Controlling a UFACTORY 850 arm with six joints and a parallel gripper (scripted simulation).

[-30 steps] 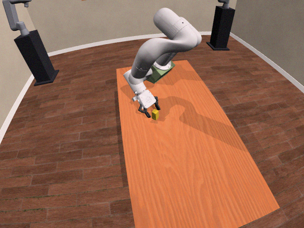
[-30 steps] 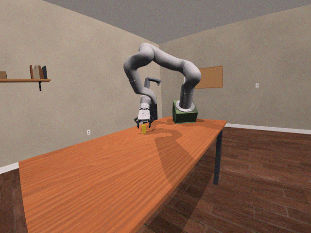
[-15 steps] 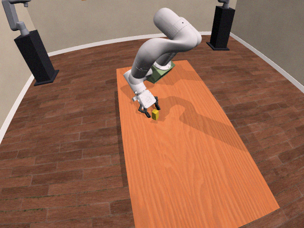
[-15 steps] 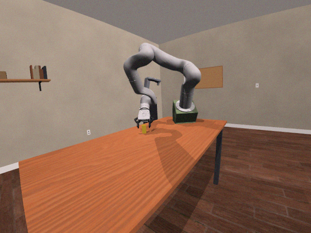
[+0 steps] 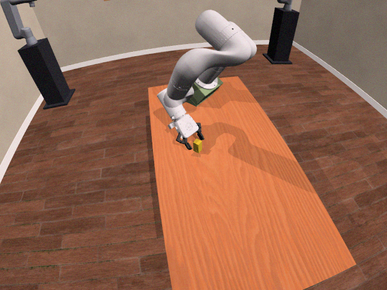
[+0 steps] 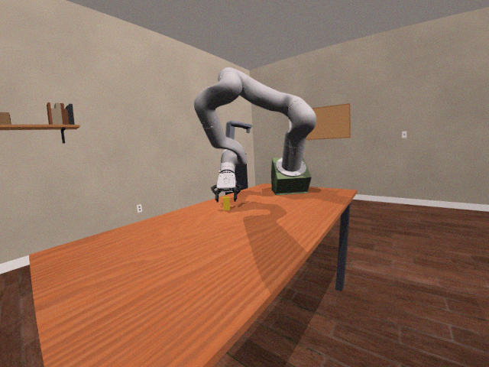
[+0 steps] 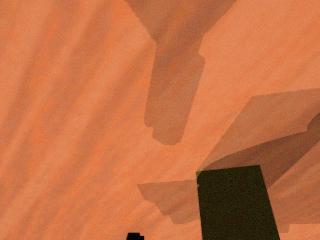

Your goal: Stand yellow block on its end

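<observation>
The yellow block (image 5: 197, 145) stands upright on its end on the orange table, near the table's left edge and not far from the arm's base. It also shows in the exterior view (image 6: 225, 202) and as a dark shaded shape at the bottom of the wrist view (image 7: 236, 205). My gripper (image 5: 190, 139) is open, fingers spread wide on either side of the block's upper part and just behind it. The fingers do not touch the block. Its upper part is between them.
The arm's green base (image 5: 204, 90) sits at the table's far end. Two black pedestals (image 5: 45, 73) (image 5: 282, 34) stand on the floor beyond the table. The table's left edge (image 5: 150, 137) is close to the gripper.
</observation>
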